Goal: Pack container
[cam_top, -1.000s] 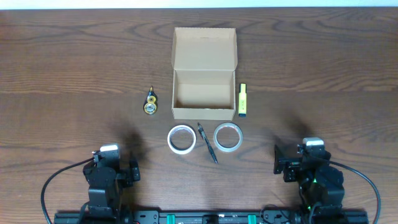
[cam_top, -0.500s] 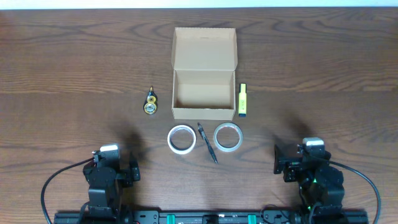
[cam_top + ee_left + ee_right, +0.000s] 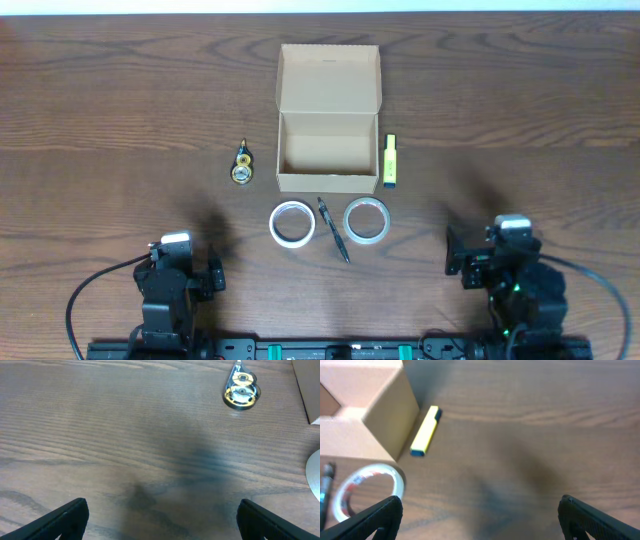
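Observation:
The tan cardboard container (image 3: 328,150) stands open at the table's middle, its flap lid lying back behind it; its corner shows in the right wrist view (image 3: 375,415). A yellow highlighter (image 3: 390,161) lies at its right side, also in the right wrist view (image 3: 426,431). Two tape rolls (image 3: 292,222) (image 3: 366,219) lie in front with a dark pen (image 3: 333,229) between them. A small yellow correction-tape dispenser (image 3: 242,165) lies to the left, also in the left wrist view (image 3: 241,392). My left gripper (image 3: 160,519) and right gripper (image 3: 481,516) are open and empty, near the front edge.
The dark wood table (image 3: 110,120) stretches wide on both sides of the container. Black cables loop from each arm base at the front edge (image 3: 90,290).
My right arm has shifted slightly to the right. The left arm and the objects have not moved.

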### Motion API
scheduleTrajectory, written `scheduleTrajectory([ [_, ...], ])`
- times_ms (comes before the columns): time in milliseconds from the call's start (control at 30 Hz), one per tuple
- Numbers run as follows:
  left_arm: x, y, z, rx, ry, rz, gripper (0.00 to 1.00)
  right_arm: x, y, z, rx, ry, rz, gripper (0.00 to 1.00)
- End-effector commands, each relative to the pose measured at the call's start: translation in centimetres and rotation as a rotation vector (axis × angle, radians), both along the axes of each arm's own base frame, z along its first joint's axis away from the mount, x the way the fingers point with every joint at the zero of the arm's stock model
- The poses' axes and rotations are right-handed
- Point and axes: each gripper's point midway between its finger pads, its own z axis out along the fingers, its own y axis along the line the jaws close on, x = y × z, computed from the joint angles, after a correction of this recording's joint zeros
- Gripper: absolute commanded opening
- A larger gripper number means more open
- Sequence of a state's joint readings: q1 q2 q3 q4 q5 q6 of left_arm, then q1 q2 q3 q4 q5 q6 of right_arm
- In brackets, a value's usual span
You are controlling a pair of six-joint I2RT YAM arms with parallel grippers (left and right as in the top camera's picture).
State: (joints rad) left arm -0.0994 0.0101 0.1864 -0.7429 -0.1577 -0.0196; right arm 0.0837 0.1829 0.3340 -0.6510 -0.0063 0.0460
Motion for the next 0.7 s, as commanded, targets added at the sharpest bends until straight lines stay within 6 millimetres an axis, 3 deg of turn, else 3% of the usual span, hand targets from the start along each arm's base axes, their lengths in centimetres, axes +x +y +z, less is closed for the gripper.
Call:
scheduleTrajectory([
  [0, -0.3, 0.1, -0.9, 0.004, 0.024, 0.008, 0.95, 0.9, 0.1, 2.2, 0.010, 0.031, -0.006, 0.99],
  [67, -0.3, 0.1, -0.9, 0.004, 0.024, 0.008, 0.95, 2.2, 0.4, 3.6, 0.013, 0.082, -0.001, 0.99],
  [233, -0.3, 0.1, -0.9, 0.004, 0.024, 0.008, 0.95, 8.0, 1.4, 7.4, 0.063, 0.225, -0.014, 0.99],
  [500, -0.3, 0.1, -0.9, 0.004, 0.024, 0.008, 0.95, 13.8, 3.7, 7.7, 0.156, 0.443, -0.024, 0.99],
  [667, -0.3, 0.1, -0.9, 0.004, 0.024, 0.008, 0.95, 16.0, 5.1, 6.0, 0.159, 0.496, -0.046, 0.99],
])
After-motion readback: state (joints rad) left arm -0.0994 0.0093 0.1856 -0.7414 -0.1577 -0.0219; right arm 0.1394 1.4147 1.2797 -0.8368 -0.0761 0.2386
